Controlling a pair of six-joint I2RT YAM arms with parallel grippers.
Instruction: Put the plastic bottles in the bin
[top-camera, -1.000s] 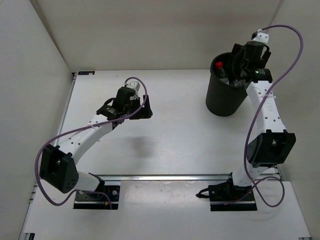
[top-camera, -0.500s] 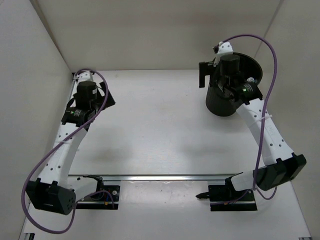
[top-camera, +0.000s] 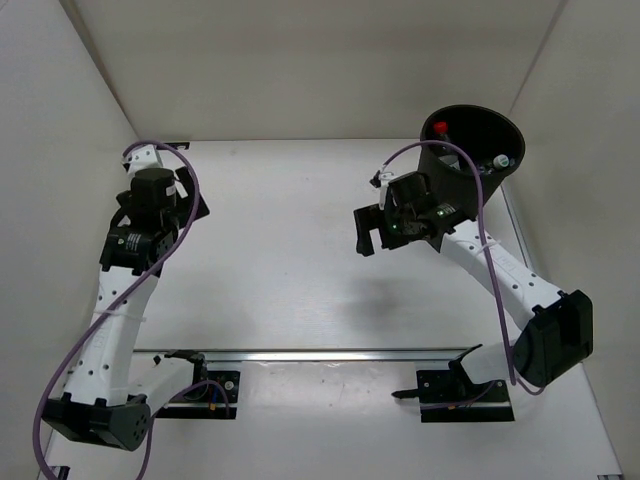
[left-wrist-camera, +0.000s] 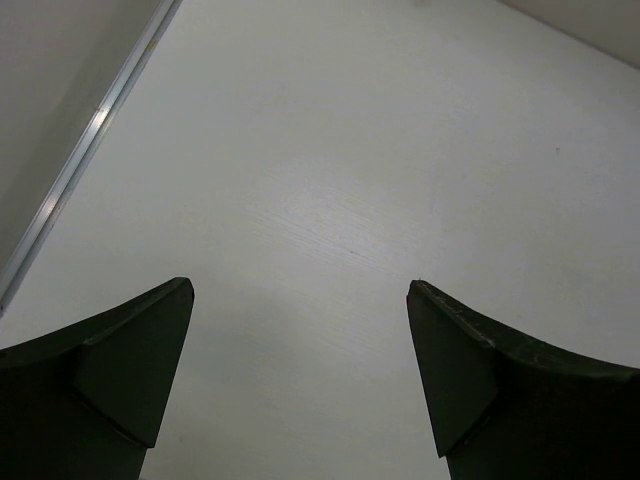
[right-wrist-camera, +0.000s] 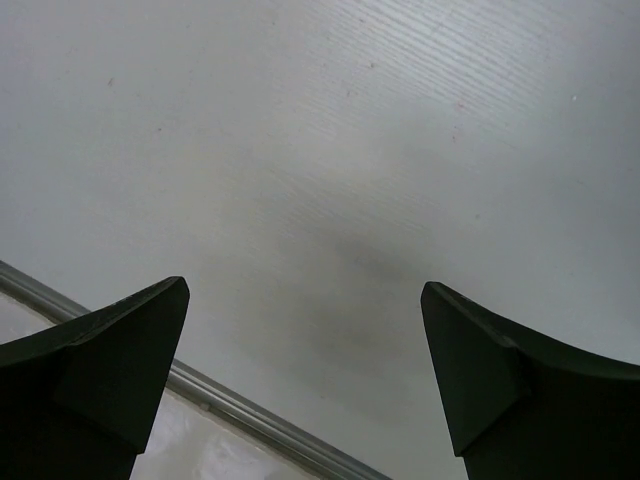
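Down at the near edge, we have both arm bases sitting by the metal rail (top-camera: 340, 353). Moving up the left side, the left claw (top-camera: 192, 205) hovers over the white tabletop (top-camera: 290, 290), close to the side wall. Its wrist camera gives us the answer straight away: released, dark fingers (left-wrist-camera: 110, 370) spread wide, nothing but bare surface between them.

Across to the right claw (top-camera: 364, 232), which hangs above the middle-right of the tabletop, near the bin (top-camera: 478, 135). It too is released, gaping and empty in its own view.

And now the far right corner: the black bin stands there with its mouth open to us, the right arm crossing in front of its lower wall. Inside we spot a red-capped bottle (top-camera: 439, 128) against the left inner wall and a clear bottle (top-camera: 500, 160) on the right. How many more lie deeper in there, we cannot tell.
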